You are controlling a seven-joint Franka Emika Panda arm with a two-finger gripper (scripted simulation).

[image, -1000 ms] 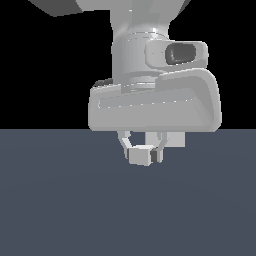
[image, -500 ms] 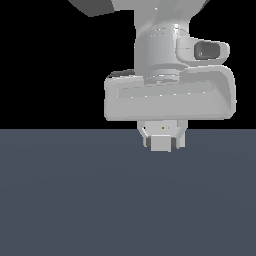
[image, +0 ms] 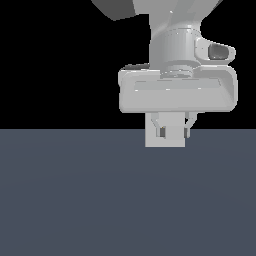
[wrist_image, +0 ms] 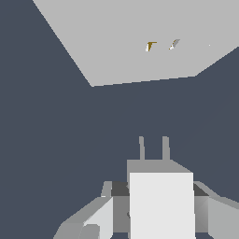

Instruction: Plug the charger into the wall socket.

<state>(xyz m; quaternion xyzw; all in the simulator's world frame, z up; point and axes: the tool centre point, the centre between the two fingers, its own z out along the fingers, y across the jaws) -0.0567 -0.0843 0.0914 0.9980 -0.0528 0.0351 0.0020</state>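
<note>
In the wrist view my gripper [wrist_image: 156, 189] is shut on the charger [wrist_image: 161, 205], an off-white block held between the two fingers. Its two short prongs [wrist_image: 141, 148] point toward the wall socket [wrist_image: 116, 42], a flat light-grey plate some way ahead. The plate carries a small orange mark [wrist_image: 149, 46] and a hole beside it; the prongs are well apart from them. In the exterior view the gripper [image: 174, 131] hangs under the wide grey hand, in front of the wall socket [image: 165, 141]. There the charger blends into the plate and cannot be made out.
A dark blue-grey floor [image: 75, 200] fills the lower half of the exterior view and surrounds the plate in the wrist view. The background above it is black. No other objects show.
The hand has moved toward the exterior view's right and slightly up, still holding the charger. It now hangs in line with the square plate.
</note>
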